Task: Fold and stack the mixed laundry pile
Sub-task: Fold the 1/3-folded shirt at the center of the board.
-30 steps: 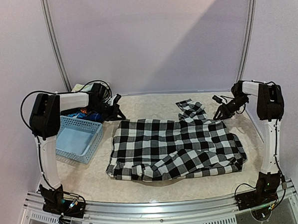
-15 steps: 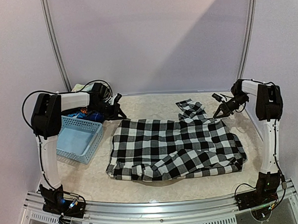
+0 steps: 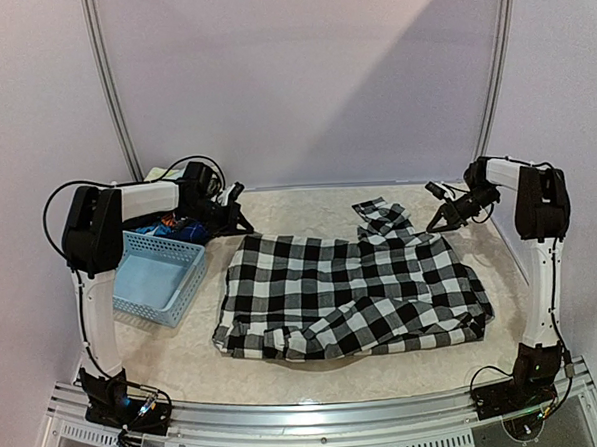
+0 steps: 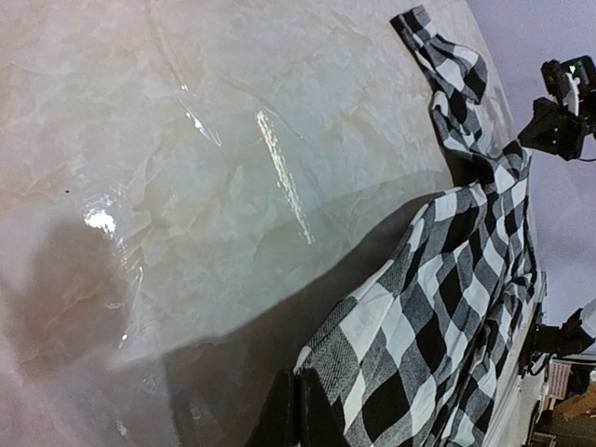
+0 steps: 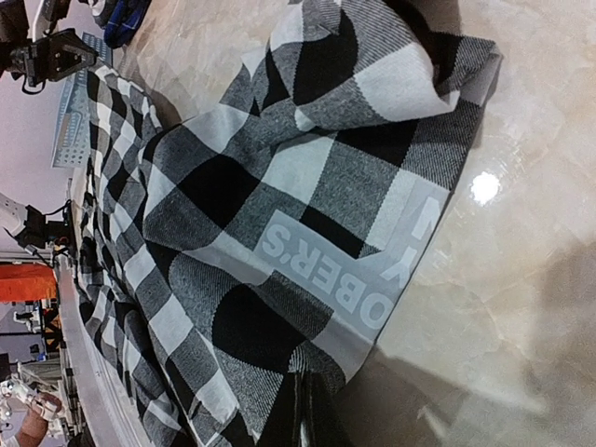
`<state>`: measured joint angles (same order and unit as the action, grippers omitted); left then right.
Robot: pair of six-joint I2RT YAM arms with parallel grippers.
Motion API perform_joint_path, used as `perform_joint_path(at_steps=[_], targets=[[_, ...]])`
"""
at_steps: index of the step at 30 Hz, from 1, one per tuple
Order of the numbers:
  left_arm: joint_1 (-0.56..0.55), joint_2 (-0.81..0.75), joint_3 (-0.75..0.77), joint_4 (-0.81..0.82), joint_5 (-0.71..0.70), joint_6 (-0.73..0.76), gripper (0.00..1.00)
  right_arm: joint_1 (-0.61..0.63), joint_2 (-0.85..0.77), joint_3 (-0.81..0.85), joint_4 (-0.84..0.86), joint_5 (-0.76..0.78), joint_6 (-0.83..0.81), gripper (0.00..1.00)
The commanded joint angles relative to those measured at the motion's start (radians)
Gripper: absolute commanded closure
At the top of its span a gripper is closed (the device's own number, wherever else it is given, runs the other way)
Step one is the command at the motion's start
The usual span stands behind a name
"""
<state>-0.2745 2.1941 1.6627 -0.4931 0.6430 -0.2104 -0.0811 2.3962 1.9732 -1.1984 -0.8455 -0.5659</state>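
- While clamping shut, pinching checked shirt point(image 3: 352, 291) at far-left corner with left gripper point(image 4: 296, 414).
- Pinching far-right hem with right gripper point(image 5: 300, 410), jaws together.
- Leaving bare table point(image 3: 308, 205) along far edge; basket point(image 3: 193, 281) crowding left.

Shirt point(image 3: 352, 291) on table point(image 3: 298, 205) centre; basket point(image 3: 153, 309) left; garments point(image 3: 169, 228) behind basket.

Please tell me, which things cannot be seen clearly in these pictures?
- Top view: the other garments behind the basket are mostly covered by the left arm; their number is unclear.
- Right wrist view: the label on the checked shirt bends over a fold, so its lettering is only partly readable.
- Wrist views: the left gripper and right gripper are cut off by the bottom edge.
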Motion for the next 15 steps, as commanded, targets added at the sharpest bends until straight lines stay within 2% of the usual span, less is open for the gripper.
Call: perform_joint_path(at_steps=[1,7,15], targets=[[0.015,-0.034,-0.017,-0.022,-0.009,0.032,1.00,-0.004,-0.108,-0.084,0.050,0.002,-0.055,1.00],[0.017,-0.074,-0.076,-0.018,0.003,0.034,1.00,-0.004,-0.202,-0.217,0.080,-0.005,-0.118,1.00],[0.017,-0.117,-0.146,-0.046,-0.009,0.055,1.00,-0.004,-0.261,-0.290,0.082,0.019,-0.159,1.00]])
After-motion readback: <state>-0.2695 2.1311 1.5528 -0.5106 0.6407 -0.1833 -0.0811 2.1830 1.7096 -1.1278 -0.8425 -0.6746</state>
